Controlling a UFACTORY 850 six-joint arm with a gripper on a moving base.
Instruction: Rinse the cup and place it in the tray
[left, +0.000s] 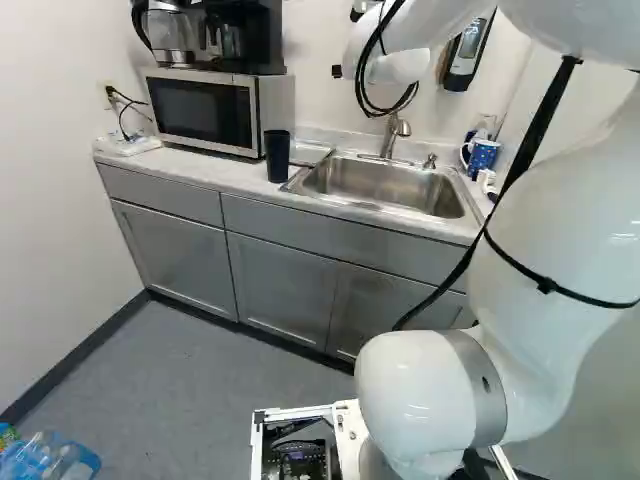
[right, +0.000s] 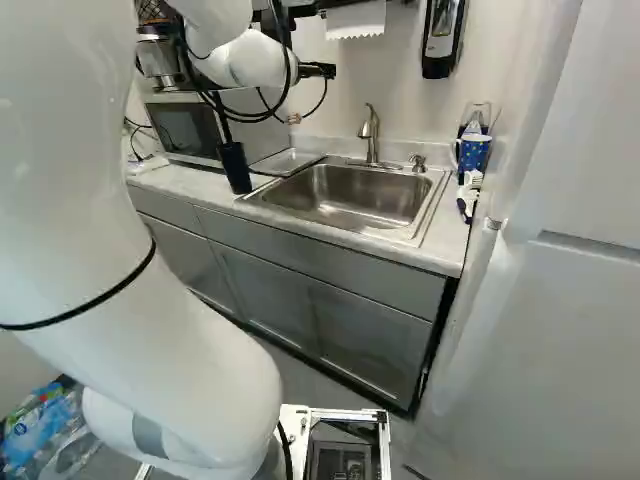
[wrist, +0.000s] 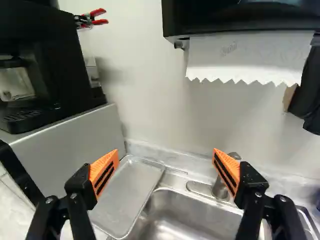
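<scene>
1. Arm (left: 545, 260): reaches over the counter. Step in hand, I judge: going to the black cup for a grasp. Best swing the arm in slowly, clear of the microwave (left: 205, 108).
2. Sink (left: 372, 184): my dial centre, faucet (left: 396, 130) at twelve. Rinsing is still to do, so the grasp should leave the cup's mouth free for water.
3. Tray (wrist: 129, 192): metal, beside the sink at about ten. Pass above its rim.
4. Gripper (wrist: 165, 155): fingers wide apart, nothing between them. It needs lowering and levelling to meet the cup from the side.
5. Black cup (left: 277, 157): upright on the counter, about nine, just beside the sink. Tall and narrow, so probably easy to tip; centre it before closing.
6. Orange pads (wrist: 104, 172): bring both to the cup wall evenly, below the mouth, then squeeze gently and lift straight up.
</scene>
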